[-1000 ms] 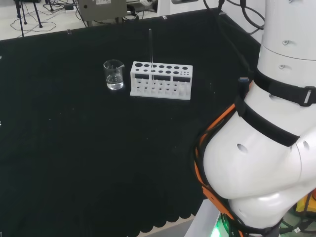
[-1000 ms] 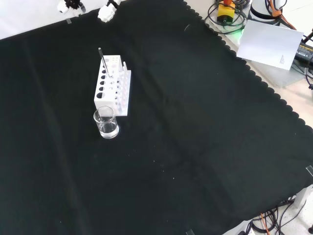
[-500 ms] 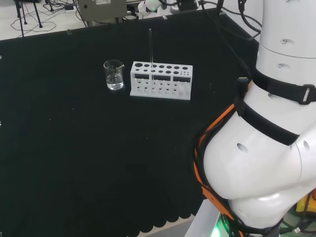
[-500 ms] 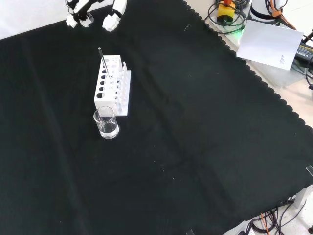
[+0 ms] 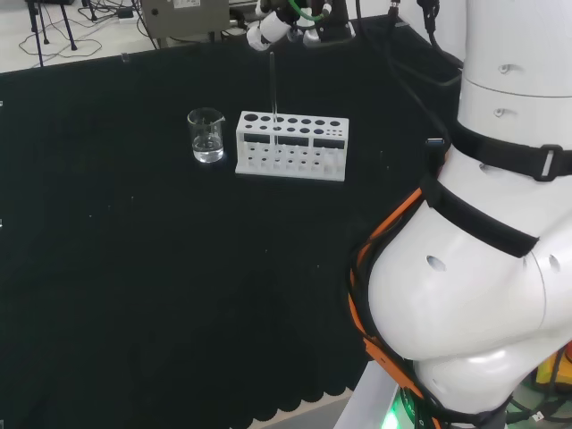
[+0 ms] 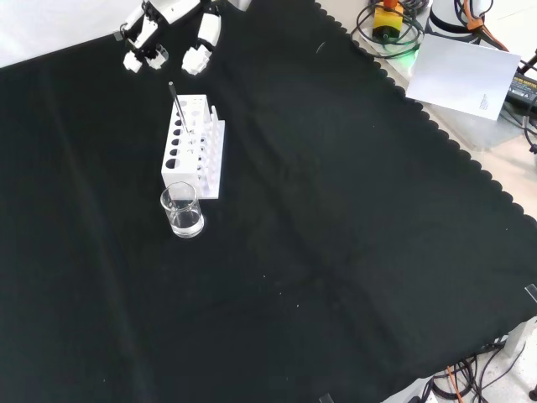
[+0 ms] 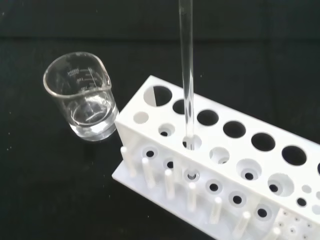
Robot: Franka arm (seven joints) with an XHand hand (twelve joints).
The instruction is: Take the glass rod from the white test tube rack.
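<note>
1. The black and white robot hand (image 6: pixel 172 34) enters at the top edge of the front view, its fingers pointing down toward the black cloth-covered bench (image 6: pixel 336 218).
2. Its fingers (image 6: pixel 138 46) and thumb (image 6: pixel 201 46) stand apart with a clear gap between them, only slightly bent, and they grip nothing.
3. In the front view the hand sits just beyond the far end of the white plastic test tube rack (image 6: pixel 193 147), apart from it and touching nothing.
4. In the head view the hand (image 5: pixel 286 22) hangs at the top edge, just above the tip of the thin clear glass rod (image 5: pixel 273 85), with a small gap between them.
5. The glass rod (image 7: pixel 186 75) stands nearly upright in a hole of the rack's top plate (image 7: pixel 220 135), its lower end seated in the plate below.
6. In the front view the rod (image 6: pixel 178 102) leans slightly toward the hand.
7. A small clear glass beaker (image 6: pixel 182 211) stands just beside the near end of the rack in the front view, and to the rack's left in the head view (image 5: pixel 206 135).
8. The arm's big white links (image 5: pixel 483 250) rise at the right of the head view.
</note>
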